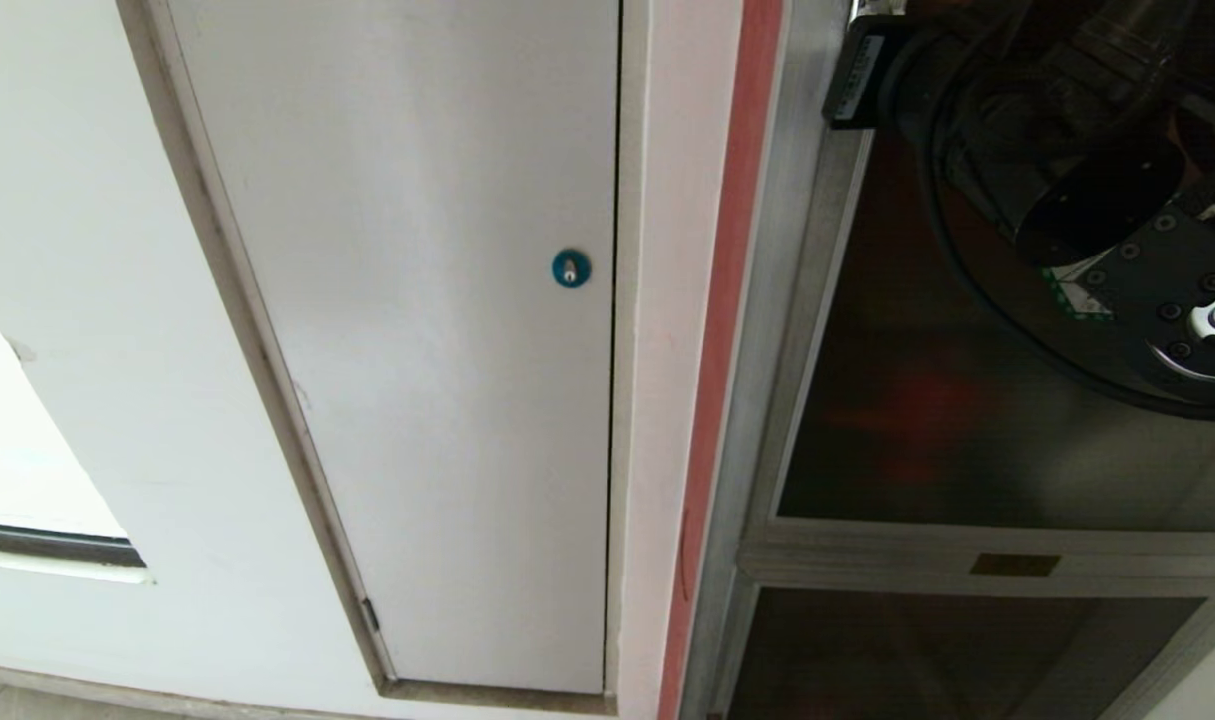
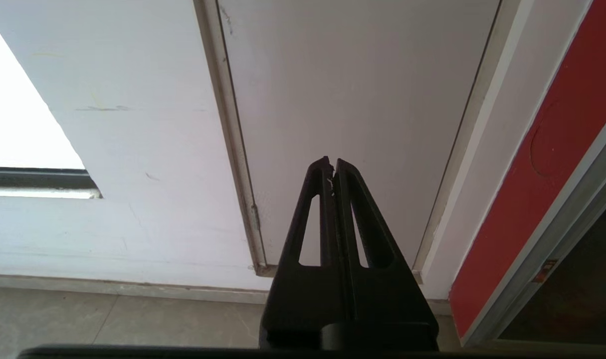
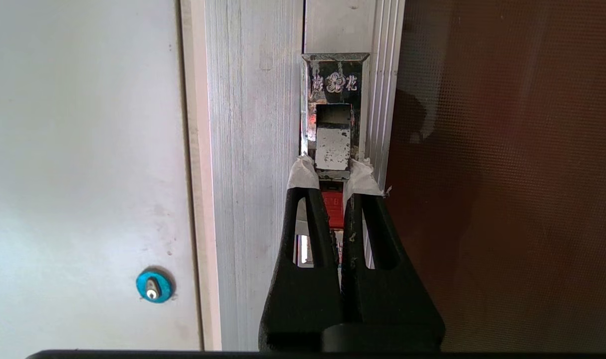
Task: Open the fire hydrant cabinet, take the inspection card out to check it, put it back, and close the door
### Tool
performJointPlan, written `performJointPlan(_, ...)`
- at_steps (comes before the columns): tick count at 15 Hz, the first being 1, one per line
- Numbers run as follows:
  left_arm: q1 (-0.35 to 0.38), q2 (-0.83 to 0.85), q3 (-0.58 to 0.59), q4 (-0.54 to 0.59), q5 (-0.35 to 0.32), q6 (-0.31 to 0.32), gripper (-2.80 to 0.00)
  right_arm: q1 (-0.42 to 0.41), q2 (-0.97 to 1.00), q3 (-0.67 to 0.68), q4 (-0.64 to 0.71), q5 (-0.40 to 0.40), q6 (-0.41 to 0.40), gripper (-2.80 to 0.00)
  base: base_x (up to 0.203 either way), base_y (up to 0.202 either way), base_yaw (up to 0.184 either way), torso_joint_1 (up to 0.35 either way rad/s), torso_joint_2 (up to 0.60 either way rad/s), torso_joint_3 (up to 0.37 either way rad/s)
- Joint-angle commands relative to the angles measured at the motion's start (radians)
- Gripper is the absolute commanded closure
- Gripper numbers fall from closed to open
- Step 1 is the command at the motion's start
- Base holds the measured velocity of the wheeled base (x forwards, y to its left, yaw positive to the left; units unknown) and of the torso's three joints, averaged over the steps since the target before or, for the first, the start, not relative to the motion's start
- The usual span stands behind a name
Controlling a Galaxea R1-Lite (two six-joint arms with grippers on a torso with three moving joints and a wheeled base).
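The fire hydrant cabinet's silver frame [image 3: 253, 174] runs beside its door [image 3: 507, 174], a dark tinted glass panel that stands closed. On the door's edge sits a small metal latch [image 3: 334, 99] with a red part [image 3: 332, 209] below it. My right gripper [image 3: 332, 172] is shut on the lower end of the latch's silver tab, one white-taped fingertip [image 3: 303, 172] on each side. In the head view only the right arm [image 1: 1117, 250] shows, in front of the door [image 1: 967, 420]. The inspection card is mostly hidden behind the right arm. My left gripper [image 2: 332, 167] hangs parked and shut, holding nothing.
A plain white door [image 1: 417, 350] with a round blue lock [image 1: 571, 268] stands left of the cabinet, past a red strip [image 1: 727, 300]. A smaller dark panel [image 1: 947, 650] lies below the door. Grey floor [image 2: 108, 324] meets the wall under the left gripper.
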Motion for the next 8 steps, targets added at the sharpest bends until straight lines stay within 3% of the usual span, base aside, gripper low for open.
performJointPlan(1, 0.000, 0.000, 0.000, 0.000, 0.000, 0.000, 0.00, 0.004, -0.033, 0.007, -0.010, -0.004, -0.001, 0.00, 0.000, 0.000, 0.000, 0.000, 0.00, 0.000)
performJointPlan(8, 0.000, 0.000, 0.000, 0.000, 0.000, 0.000, 0.00, 0.046, -0.173, 0.132, 0.025, -0.004, 0.000, 0.00, 0.000, 0.000, 0.000, 0.000, 0.00, 0.000)
